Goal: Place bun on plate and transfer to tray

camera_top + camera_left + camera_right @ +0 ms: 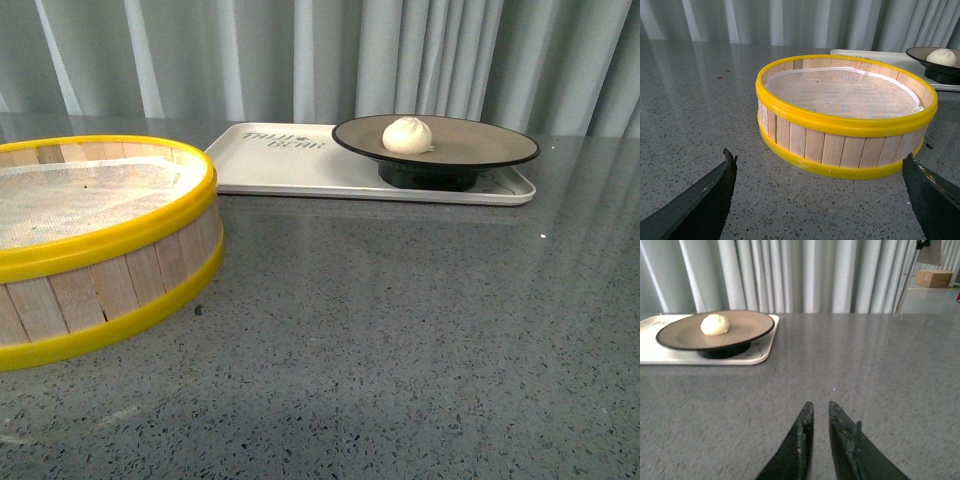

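Resting on the plate (480, 150), the bun (407, 135) is seen with the plate already set on the tray (270, 165), beyond the steamer (100, 240). The task is judged complete; nothing more than keeping both arms clear is called for. The left gripper (820, 200) is held wide apart before the steamer, empty. The right gripper (818, 415) is nearly closed, empty, well away from the tray.

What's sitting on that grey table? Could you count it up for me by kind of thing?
Buns: 1, the bun lying on the plate
Plates: 1, the plate standing on the tray
Trays: 1, the tray
Steamer baskets: 1, the steamer basket, with only a cloth liner showing inside
Total: 4 things
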### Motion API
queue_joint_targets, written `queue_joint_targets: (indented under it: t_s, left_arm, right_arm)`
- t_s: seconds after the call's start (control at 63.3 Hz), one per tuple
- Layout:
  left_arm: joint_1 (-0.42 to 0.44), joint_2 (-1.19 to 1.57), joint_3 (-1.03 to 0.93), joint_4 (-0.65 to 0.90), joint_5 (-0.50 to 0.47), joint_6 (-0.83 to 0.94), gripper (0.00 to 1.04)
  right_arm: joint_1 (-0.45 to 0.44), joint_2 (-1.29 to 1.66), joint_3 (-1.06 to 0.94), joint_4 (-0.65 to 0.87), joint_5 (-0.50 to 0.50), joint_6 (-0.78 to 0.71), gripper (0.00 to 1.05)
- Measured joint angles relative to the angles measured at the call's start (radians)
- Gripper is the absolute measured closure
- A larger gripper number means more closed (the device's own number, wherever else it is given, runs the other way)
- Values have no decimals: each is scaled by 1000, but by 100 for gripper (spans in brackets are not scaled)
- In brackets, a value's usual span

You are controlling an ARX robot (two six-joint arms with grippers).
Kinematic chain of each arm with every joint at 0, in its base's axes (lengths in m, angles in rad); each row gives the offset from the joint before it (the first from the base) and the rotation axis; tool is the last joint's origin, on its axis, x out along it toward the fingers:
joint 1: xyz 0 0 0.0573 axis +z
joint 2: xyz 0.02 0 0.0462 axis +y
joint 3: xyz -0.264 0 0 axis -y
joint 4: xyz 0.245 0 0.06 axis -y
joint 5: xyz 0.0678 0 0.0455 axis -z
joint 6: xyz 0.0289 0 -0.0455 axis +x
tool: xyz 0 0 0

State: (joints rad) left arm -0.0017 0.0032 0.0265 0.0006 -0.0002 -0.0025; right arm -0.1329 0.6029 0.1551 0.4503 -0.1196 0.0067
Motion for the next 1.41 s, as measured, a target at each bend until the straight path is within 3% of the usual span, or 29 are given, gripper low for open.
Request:
queue_joint_targets:
  t_s: [0.047, 0.142, 0.269, 1.169, 1.264, 1.406]
  left_arm:
    - [0, 0, 0, 0, 0, 0, 7]
    - [0, 0, 0, 0, 0, 0, 7]
    - [0, 0, 0, 0, 0, 0, 7]
    - [0, 0, 0, 0, 0, 0, 7]
    - [0, 0, 0, 0, 0, 0, 7]
    - [0, 0, 0, 0, 0, 0, 7]
  right_arm:
    - [19, -21, -27, -2, 11, -5, 103]
    - [82, -58, -55, -23, 100, -4, 103]
    - [128, -113, -74, -46, 113, -4, 103]
    - [130, -429, -150, -273, 119, -4, 103]
    - [130, -540, -150, -421, 119, -5, 103]
    - [130, -599, -150, -447, 119, -4, 103]
